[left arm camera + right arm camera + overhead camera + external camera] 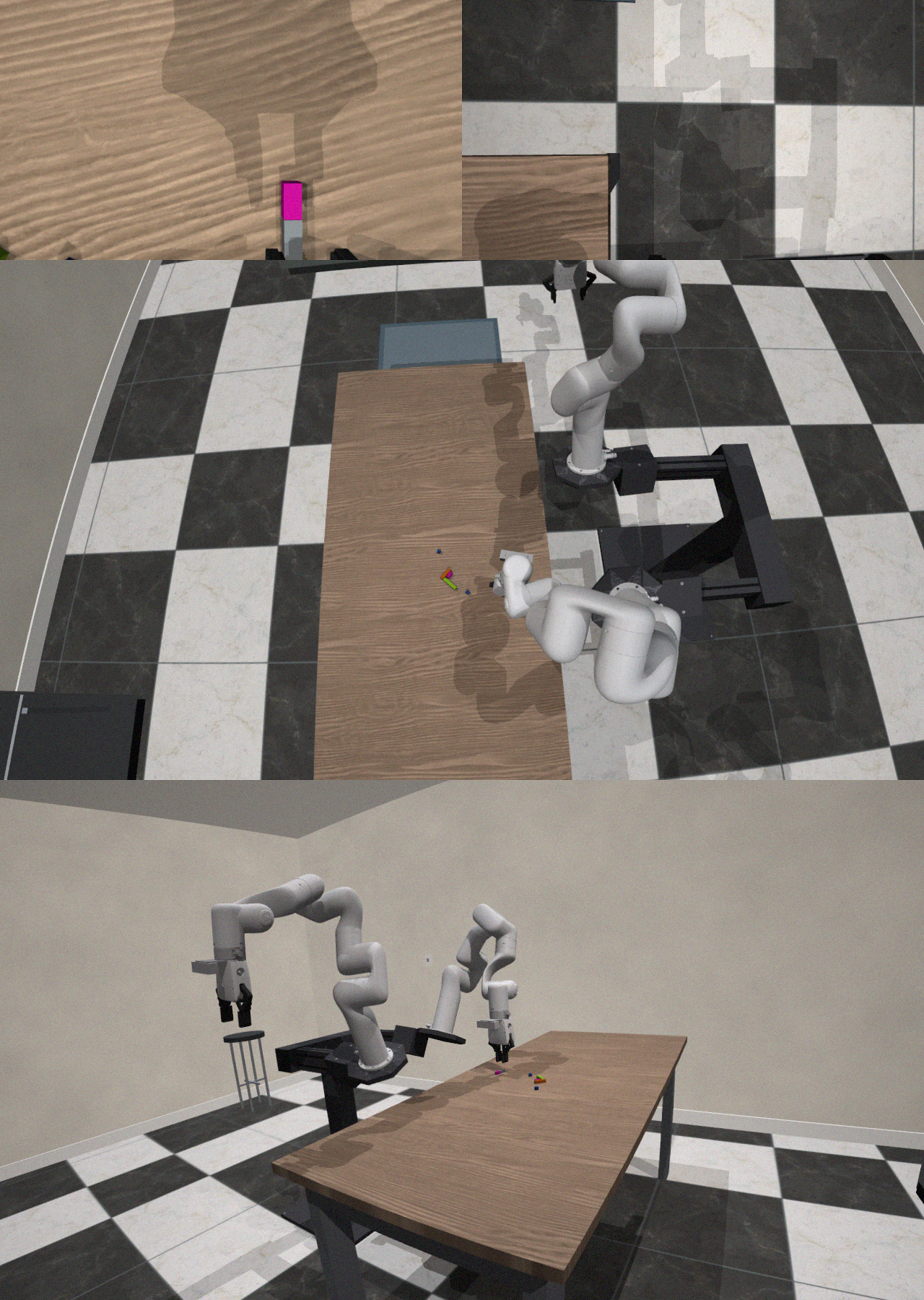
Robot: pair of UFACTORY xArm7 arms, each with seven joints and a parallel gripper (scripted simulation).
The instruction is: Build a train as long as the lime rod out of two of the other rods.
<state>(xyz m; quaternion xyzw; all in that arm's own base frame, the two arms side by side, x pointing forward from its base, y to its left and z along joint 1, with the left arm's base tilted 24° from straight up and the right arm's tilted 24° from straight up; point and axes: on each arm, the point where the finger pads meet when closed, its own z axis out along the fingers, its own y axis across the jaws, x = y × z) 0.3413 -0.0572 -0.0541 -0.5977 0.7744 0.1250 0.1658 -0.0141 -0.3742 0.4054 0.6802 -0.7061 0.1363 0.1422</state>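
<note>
The grey rod [503,1070] [293,238] is lying flat on the wooden table [400,680] [504,1142] [108,108] [534,177], near the long edge on the arms' side. The first magenta rod [497,1072] [291,201] is lying flat in line with the grey rod, its end touching or almost touching the grey rod's end; together they are forming the train. The grey rod's other end is running out of the left wrist view.

Directly above the grey rod, the left gripper [492,584] [502,1058] [310,254] is pointing down, its fingers standing partly apart, wider than the rod, and holding nothing. Near the grey rod, farther in from the edge, one blue rod [468,591] [530,1075] [69,258] is resting. Beyond it from the grey rod, the lime rod [449,583] [540,1077] [3,253] is lying close against an orange rod [445,574] [540,1081], with a second magenta rod [449,575] sitting beside the orange one. Another blue rod [438,550] [535,1088] is lying apart from that cluster, farther from the grey rod.

Well away from the grey rod, past the table's end, the right gripper [569,298] [234,1020] [766,257] is hanging over the floor, wide open and empty.
</note>
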